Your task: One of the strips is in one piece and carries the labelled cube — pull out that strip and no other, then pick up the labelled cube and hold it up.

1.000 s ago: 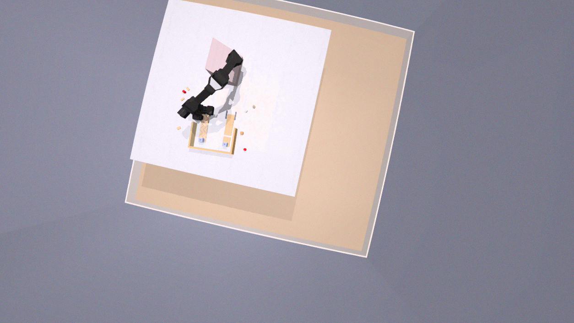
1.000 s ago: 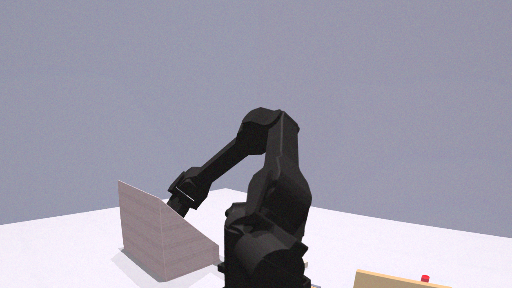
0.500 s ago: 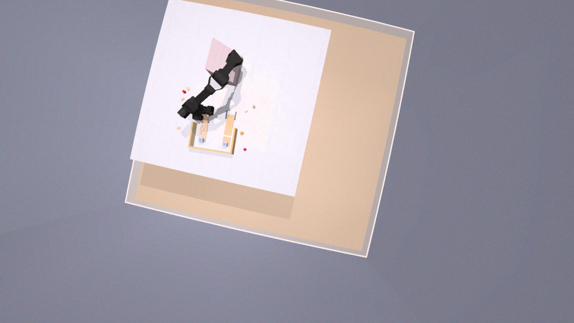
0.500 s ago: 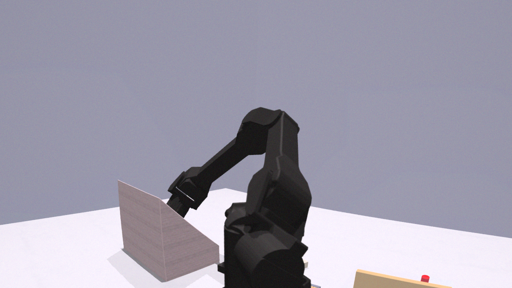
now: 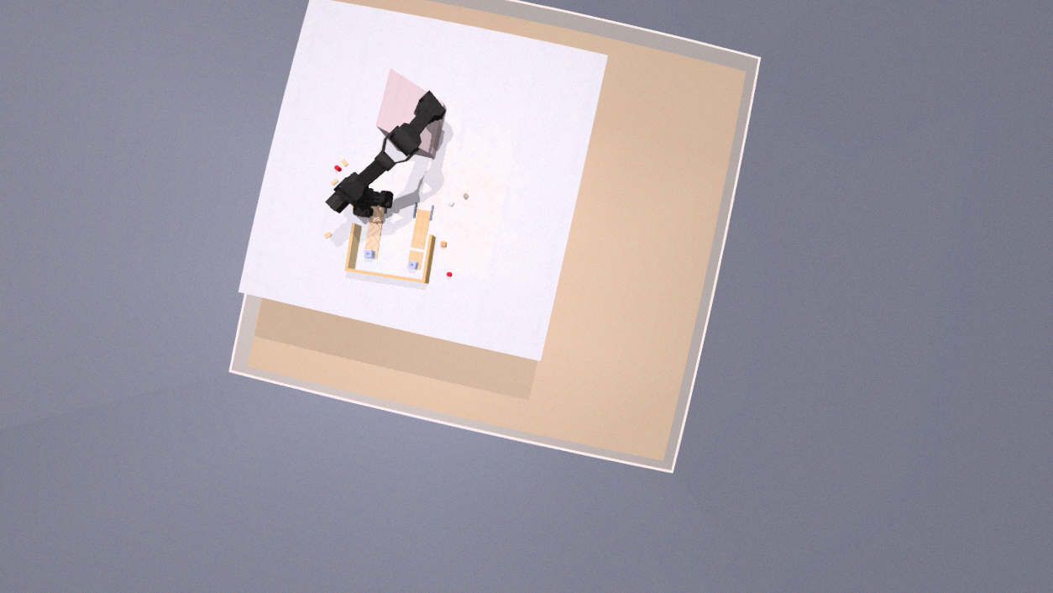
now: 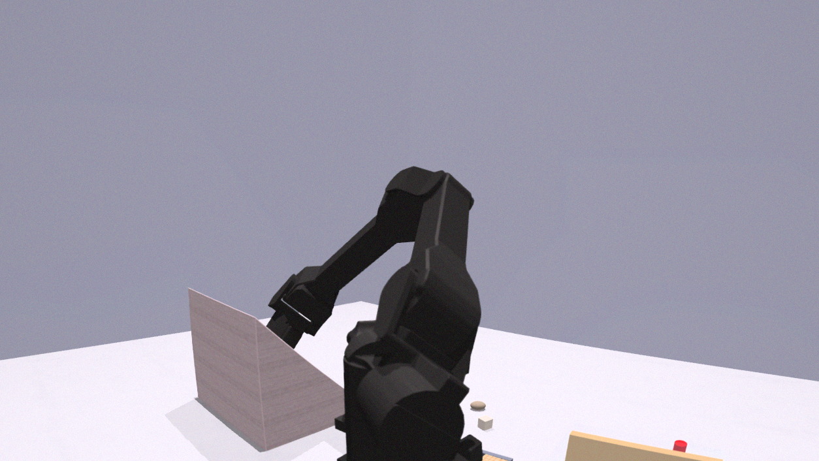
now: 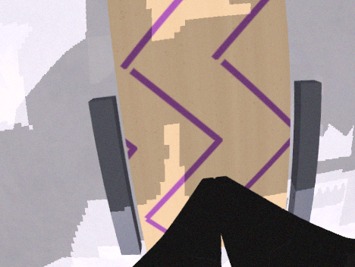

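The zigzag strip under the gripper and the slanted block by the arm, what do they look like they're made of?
The zigzag strip looks like thin, matte, tan wood or card: faint lengthwise grain, purple printed lines. The slanted block looks like pale pinkish wood, unvarnished, with fine horizontal grain lines.

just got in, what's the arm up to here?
The single arm has its hand shut, fingertips together over the near end of the purple-zigzag strip, one of two strips lying in the wooden frame. Whether it pinches that strip or only presses on it can't be told. A small bluish cube sits at the strip's far end, inside the frame. The plain strip beside it carries one too. No cube is lifted yet.
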You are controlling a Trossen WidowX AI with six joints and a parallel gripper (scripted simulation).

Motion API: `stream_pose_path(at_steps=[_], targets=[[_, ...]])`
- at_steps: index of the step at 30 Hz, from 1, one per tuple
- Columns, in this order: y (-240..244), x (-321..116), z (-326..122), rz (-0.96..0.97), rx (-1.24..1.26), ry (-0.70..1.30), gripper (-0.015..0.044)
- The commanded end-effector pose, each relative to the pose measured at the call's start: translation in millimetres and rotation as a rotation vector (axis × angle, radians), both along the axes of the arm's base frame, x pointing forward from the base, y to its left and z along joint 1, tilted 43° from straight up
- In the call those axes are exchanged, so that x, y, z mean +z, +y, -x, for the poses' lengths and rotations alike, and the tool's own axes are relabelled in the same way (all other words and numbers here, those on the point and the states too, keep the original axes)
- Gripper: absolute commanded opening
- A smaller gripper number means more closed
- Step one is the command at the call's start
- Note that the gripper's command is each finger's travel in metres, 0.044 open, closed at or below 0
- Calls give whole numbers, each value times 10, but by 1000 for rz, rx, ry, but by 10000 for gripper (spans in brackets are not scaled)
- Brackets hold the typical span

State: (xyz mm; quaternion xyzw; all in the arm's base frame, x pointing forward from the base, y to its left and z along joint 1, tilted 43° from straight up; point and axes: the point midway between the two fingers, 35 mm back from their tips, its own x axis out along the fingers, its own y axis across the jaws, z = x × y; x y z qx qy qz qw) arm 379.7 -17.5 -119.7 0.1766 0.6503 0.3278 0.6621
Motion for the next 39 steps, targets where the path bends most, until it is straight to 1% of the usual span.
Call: stream_pose_path(at_steps=[1, 39], targets=[[2, -28, 101, 0, 6, 12, 0], [-101, -91, 677, 1, 6, 15, 0]])
